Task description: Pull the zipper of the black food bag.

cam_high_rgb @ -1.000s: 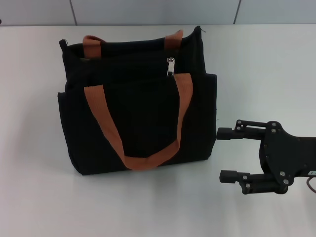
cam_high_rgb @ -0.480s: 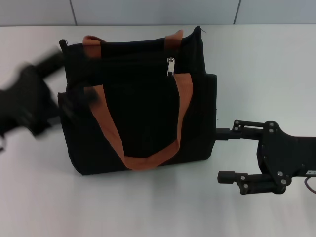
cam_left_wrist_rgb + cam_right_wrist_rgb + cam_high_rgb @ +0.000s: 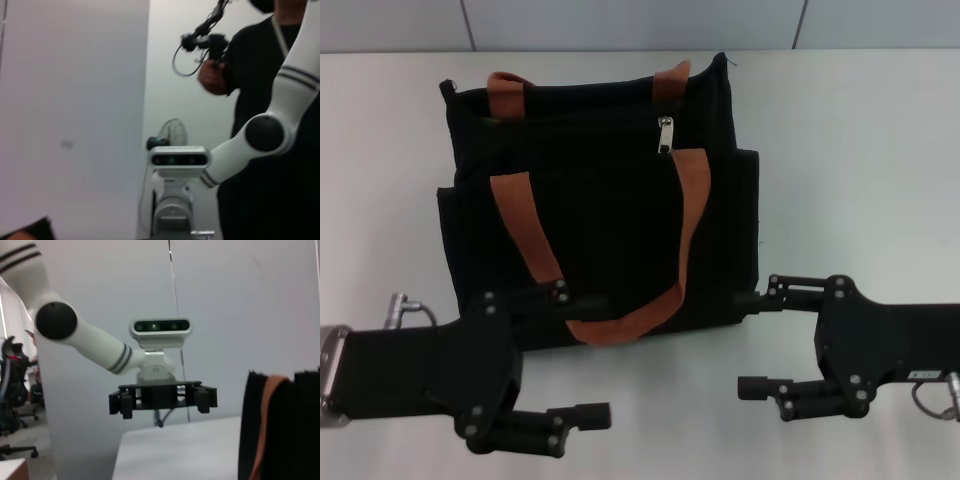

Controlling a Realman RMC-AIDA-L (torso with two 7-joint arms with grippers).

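Note:
The black food bag [image 3: 600, 230] stands upright in the middle of the white table, with its orange-brown straps hanging down the front. The silver zipper [image 3: 665, 134] hangs on the zip track near the top, right of centre. My left gripper [image 3: 595, 357] is open and empty at the bag's lower front left, and its upper finger overlaps the bag's bottom edge. My right gripper [image 3: 748, 342] is open and empty just off the bag's lower right corner. Both are far below the zipper. The right wrist view shows the bag's side [image 3: 295, 425] and the left gripper [image 3: 162, 399] farther off.
The white table [image 3: 860, 150] spreads around the bag on all sides, with a wall behind it. The left wrist view shows my right wrist camera [image 3: 180, 159] and a person in black [image 3: 270, 75] standing behind.
My left arm has swung in from the bag's left side to the front lower left. My right gripper has shifted a little left and nearer the table's front.

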